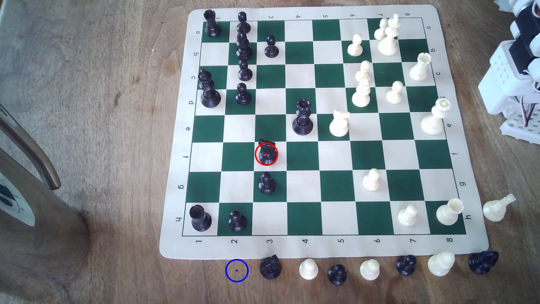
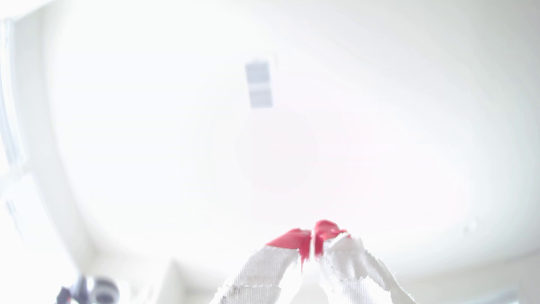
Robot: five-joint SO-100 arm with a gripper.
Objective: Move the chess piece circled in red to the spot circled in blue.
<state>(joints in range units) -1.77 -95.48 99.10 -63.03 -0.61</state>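
- Exterior view: the black knight (image 1: 266,152), ringed in red, stands upright on a pale square of the chess mat (image 1: 175,222), in row f, column 3.
- A black pawn (image 1: 266,183) stands on the next square nearer the camera, directly between the knight and the mat's near edge.
- The blue-ringed spot (image 1: 236,270) is bare wood on the tabletop (image 1: 117,131), just off the mat's near edge and somewhat to the exterior view's left of the knight.
- A second black knight (image 1: 270,267) stands just to the right of that spot, at the left end of a row of captured pieces.
- The white arm (image 1: 517,67) is moving fast at the far right edge, well apart from the knight, so the task looks not yet begun.
- Wrist view: the gripper (image 2: 312,238) points at a washed-out bright ceiling; its red-tipped fingers (image 2: 292,238) are clenched together on nothing.
- Risks, as I judge them: a low carry toward the near edge could topple the pawn in the way; a release drifting right could knock the off-board knight; and the two identical knights invite grabbing the wrong one. The blocky head may also slip if pinched off-centre.
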